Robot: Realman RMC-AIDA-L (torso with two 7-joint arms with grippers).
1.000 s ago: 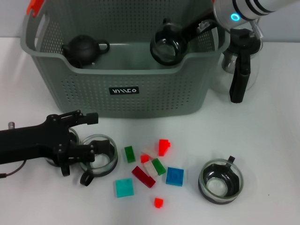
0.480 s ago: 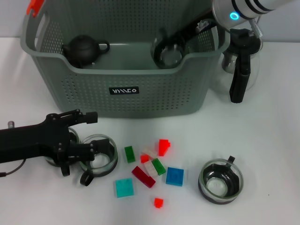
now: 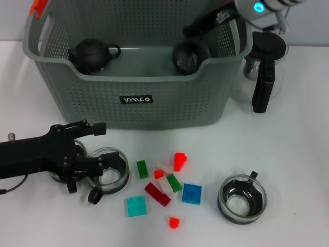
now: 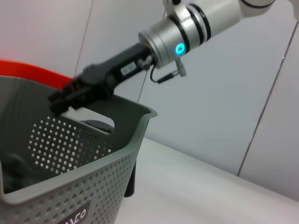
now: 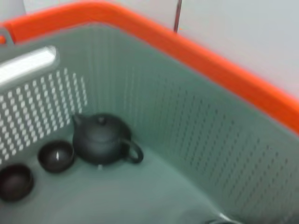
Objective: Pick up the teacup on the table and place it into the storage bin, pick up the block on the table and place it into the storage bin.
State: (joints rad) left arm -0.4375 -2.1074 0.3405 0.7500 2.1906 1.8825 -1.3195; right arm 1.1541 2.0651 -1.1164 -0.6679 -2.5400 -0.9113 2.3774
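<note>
The storage bin stands at the back of the table. A glass teacup lies inside it at the right, apart from my right gripper, which hangs open above the bin's right side and also shows in the left wrist view. My left gripper is open well above the table in front of the bin, its fingers in the air above another glass teacup. Several coloured blocks lie scattered to the right of that teacup. A third teacup in a dark holder sits at the front right.
A black teapot sits in the bin's left part; the right wrist view shows the teapot beside two small dark cups. A glass pitcher with a black handle stands right of the bin.
My right gripper lowered the glass teacup into the bin, let it go and drew back upward. The left arm has barely moved.
</note>
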